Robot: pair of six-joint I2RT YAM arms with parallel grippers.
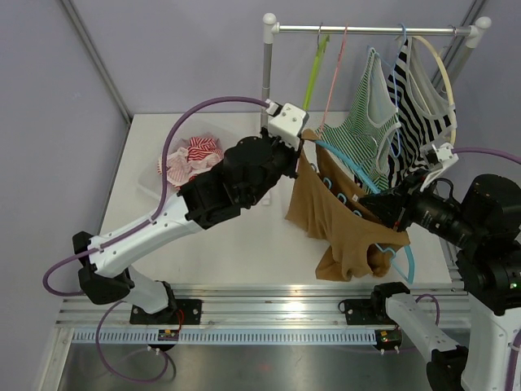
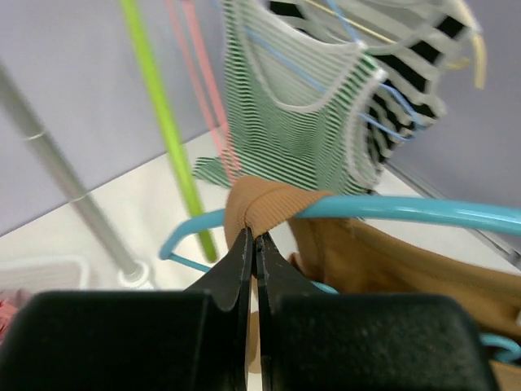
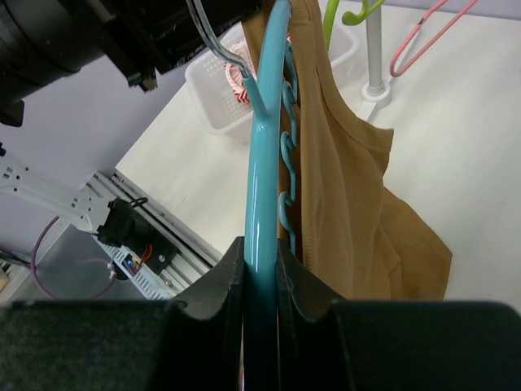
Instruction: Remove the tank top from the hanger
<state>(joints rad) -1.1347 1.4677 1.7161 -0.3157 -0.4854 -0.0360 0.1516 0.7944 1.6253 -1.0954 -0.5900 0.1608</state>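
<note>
Above a white table (image 1: 236,244), one tan tank top (image 1: 334,220) droops from one teal hanger (image 1: 350,169), held aslant in front of the rail (image 1: 366,30). Its hem hangs loose in mid-air. Two striped tops (image 1: 370,122) and two bare hangers (image 1: 313,73) hang on the rail behind. Bare tabletop lies leftward toward a basket (image 1: 155,183). The left gripper (image 2: 254,244) pinches the top's strap; the right gripper (image 3: 262,252) clamps the hanger's arm.
</note>
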